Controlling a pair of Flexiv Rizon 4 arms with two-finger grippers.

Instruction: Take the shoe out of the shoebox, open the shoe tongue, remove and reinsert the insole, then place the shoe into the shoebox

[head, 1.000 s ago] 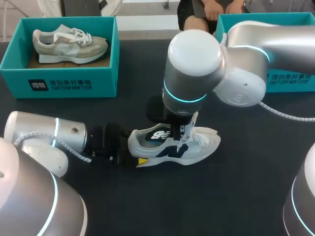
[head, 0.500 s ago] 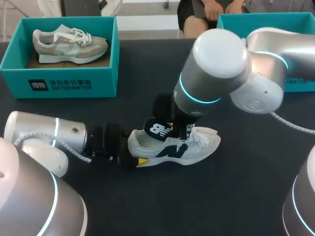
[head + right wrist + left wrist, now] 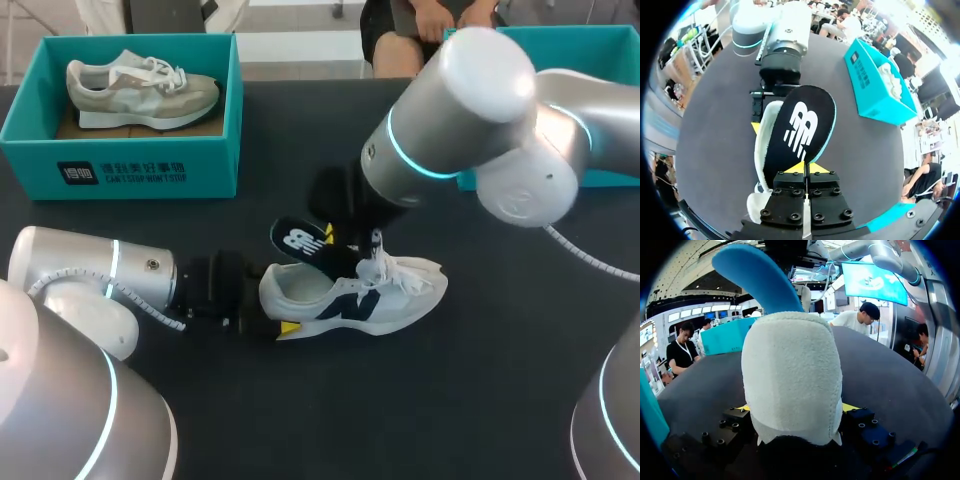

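While insole (image 3: 303, 243) is partly out of shoe (image 3: 350, 300) opening, logo end raised over shoe heel, right fingers (image 3: 794, 168) pinch its side edge near the middle. Left fingers (image 3: 850, 407) clamp shoe heel from both sides; shoe upright on table (image 3: 480, 400). Recommended: draw insole up and heelward steadily, heel clamp firm.

Left arm (image 3: 90, 280) low and level, in from the left; left gripper (image 3: 795, 410) clamped across the shoe (image 3: 790, 375) heel (one yellow tip each side). Right arm (image 3: 470, 110) angled down past the middle; right gripper (image 3: 804, 168) pinched on the insole's side edge near the middle.
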